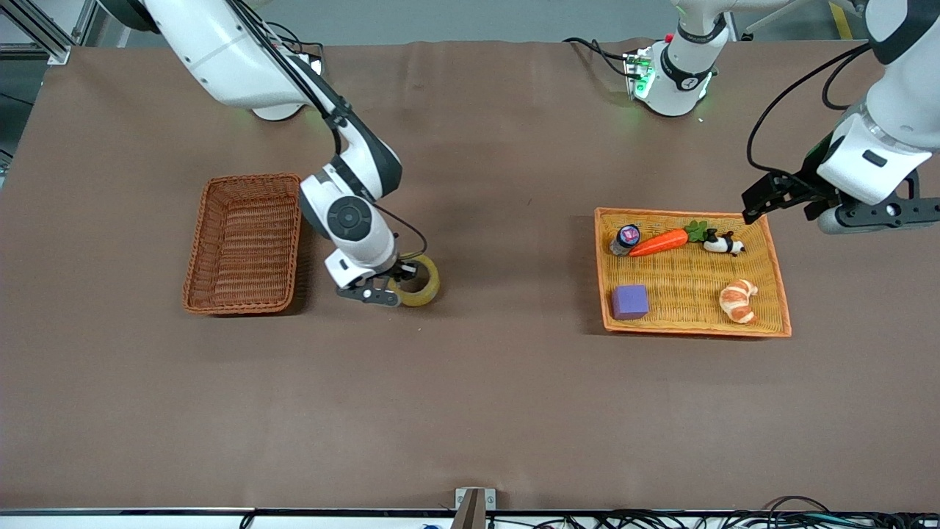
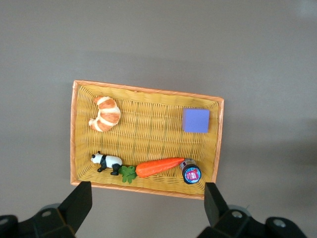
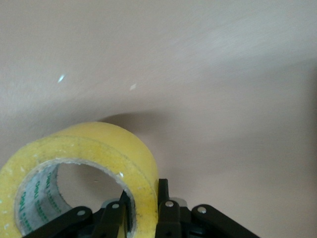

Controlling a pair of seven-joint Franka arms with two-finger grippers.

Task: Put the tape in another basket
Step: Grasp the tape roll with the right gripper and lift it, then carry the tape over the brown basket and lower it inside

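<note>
The right gripper (image 1: 391, 285) is clamped on the wall of the tape (image 1: 420, 280), one finger inside the ring's wide hole and one outside, as the right wrist view shows. The tape, a glossy, yellowish see-through roll with a pale printed core, sits on the brown table cloth (image 1: 470, 411) or barely off it; the contact is hard to judge. Just beside it, toward the right arm's end of the table, lies the basket (image 1: 246, 243), a deep reddish-brown wicker rectangle with raised sides. The left gripper (image 1: 764, 200) waits with its fingers spread wide over the edge of the tray (image 1: 777, 283), a flat orange-yellow woven one toward the left arm's end. In the tray lie a purple cube (image 1: 630, 302), a croissant (image 1: 738, 300), a carrot (image 1: 661, 241), a small panda figure (image 1: 723, 244) and a small dark bottle (image 1: 626, 239).
</note>
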